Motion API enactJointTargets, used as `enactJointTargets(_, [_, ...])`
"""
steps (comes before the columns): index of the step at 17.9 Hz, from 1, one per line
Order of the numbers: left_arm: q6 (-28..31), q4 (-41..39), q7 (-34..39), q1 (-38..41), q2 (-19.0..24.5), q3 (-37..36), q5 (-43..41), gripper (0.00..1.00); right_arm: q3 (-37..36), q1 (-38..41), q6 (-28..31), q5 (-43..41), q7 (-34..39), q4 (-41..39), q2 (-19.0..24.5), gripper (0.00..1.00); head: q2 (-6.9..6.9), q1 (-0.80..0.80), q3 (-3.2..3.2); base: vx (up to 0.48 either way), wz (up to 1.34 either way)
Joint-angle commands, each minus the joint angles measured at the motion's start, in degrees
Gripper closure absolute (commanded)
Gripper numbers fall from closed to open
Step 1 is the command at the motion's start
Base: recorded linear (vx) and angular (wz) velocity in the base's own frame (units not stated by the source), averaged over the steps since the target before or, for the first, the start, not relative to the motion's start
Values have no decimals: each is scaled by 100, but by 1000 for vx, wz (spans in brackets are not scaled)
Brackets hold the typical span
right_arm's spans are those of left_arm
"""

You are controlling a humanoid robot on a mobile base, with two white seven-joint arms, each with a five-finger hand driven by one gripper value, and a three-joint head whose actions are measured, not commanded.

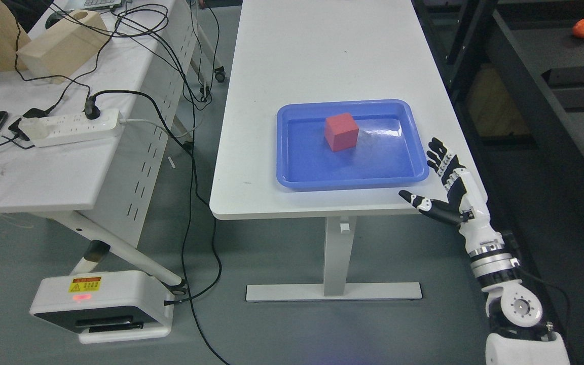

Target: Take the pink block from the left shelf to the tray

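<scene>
**Right hand open beside the tray, block already inside**

Right hand (441, 185), the thing closest to the camera, rises from the lower right on its white and black arm, fingers spread and thumb stretched toward the left, holding nothing. It sits at the right front corner of the white surface (322, 61), just beside the tray.

Pink block (341, 132) stands flat on the floor of the blue tray (292, 172), a little behind the tray's middle and apart from every wall. Nothing touches it. A dark shelf shows in this view, and the left arm is out of sight.

Judging by this layout, the placing step looks done: the block is in the tray and the hand is empty and clear of the rim. What seems left is only to draw the arm back toward the body, keeping the thumb from catching the tray's near corner.

Around the tray the surface is bare. To the left stands a second white table carrying a power strip (71, 126), tangled black cables, a phone and a wooden box (61, 45). A white device with a yellow warning label (102, 304) rests on the grey floor below. Dark shelving fills the right edge.
</scene>
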Motion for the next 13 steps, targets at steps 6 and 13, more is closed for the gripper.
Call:
enactJointTargets(6, [-2,-100,5,-176,100,0,0,0,-64,56,294,-71,4,88,-101,1,0,0,0,-180,18])
enactJointTargets(13, [-2,-100,5,-167,100,0,0,0,-64,56,294,-71,4,88,-101,1,0,0,0,-78,31])
